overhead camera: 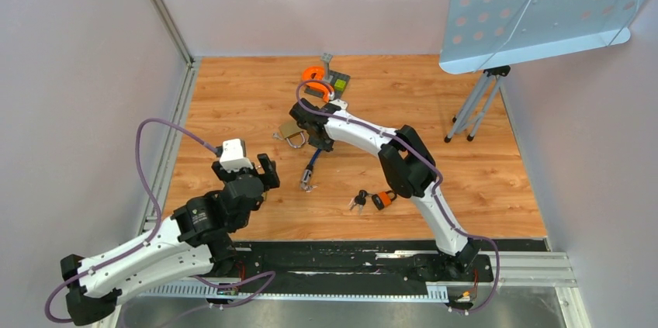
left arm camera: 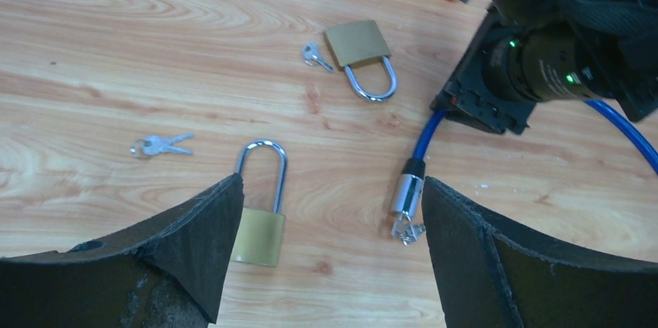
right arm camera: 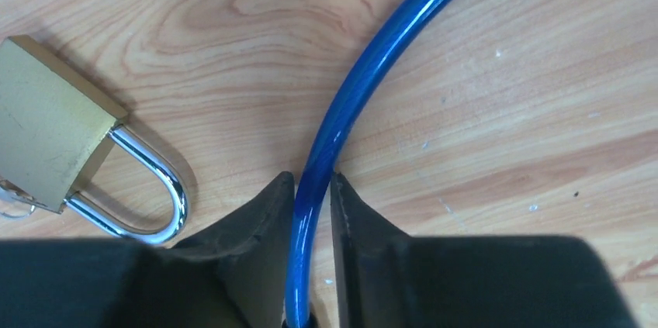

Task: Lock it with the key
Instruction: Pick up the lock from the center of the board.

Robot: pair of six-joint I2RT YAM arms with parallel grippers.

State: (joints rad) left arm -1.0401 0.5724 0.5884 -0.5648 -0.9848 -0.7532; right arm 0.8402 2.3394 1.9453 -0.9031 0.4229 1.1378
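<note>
Cable (right arm camera: pixel 365 80) lies at the middle of the table (overhead camera: pixel 481 181), right gripper (right arm camera: pixel 313 181) clamped on it; its lock end (key (left arm camera: pixel 407 231) at the tip) points to the near edge. Left gripper (left arm camera: pixel 330 188) spread wide above a padlock (left arm camera: pixel 260 236), towards the near left corner.

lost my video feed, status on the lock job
Left gripper open over long-shackle padlock. Right gripper shut on blue cable. Cable's silver lock head flat on table, keys at its end. Second padlock nearby, not touching cable.
</note>
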